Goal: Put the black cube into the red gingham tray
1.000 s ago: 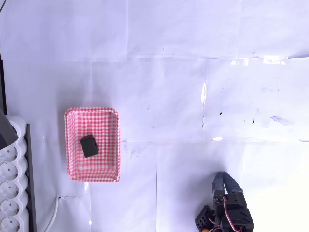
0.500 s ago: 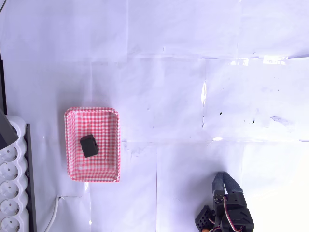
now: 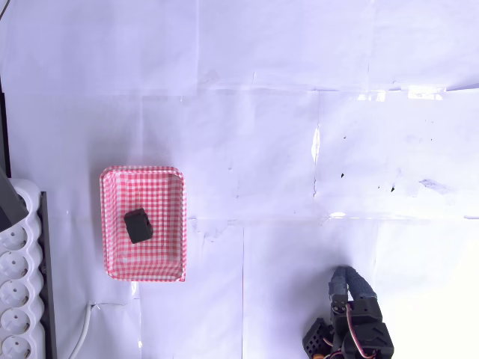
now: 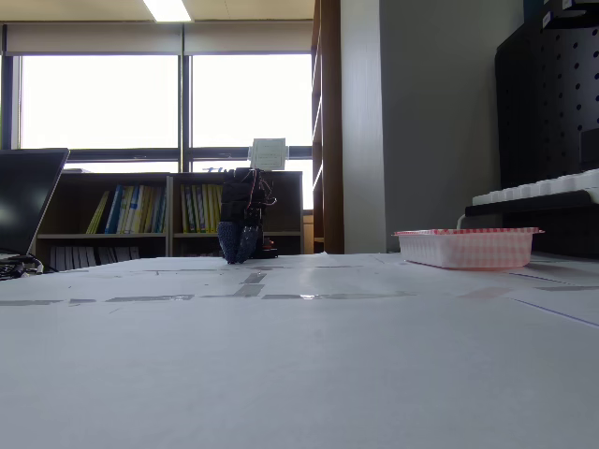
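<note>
Resting inside red gingham tray [image 3: 112, 224]: black cube [image 3: 138, 225]; fingers [image 3: 343, 286] well apart, aperture unclear.

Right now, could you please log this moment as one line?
cube: in tray | end effector: retracted, away from tray | task: looks done

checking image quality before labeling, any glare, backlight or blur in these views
Overhead view: bright and even, small glare streaks on the tape seams; cube and tray sharp. Fixed view: backlit by the windows, so the arm is a dark silhouette, and the near table looks soft.
</note>
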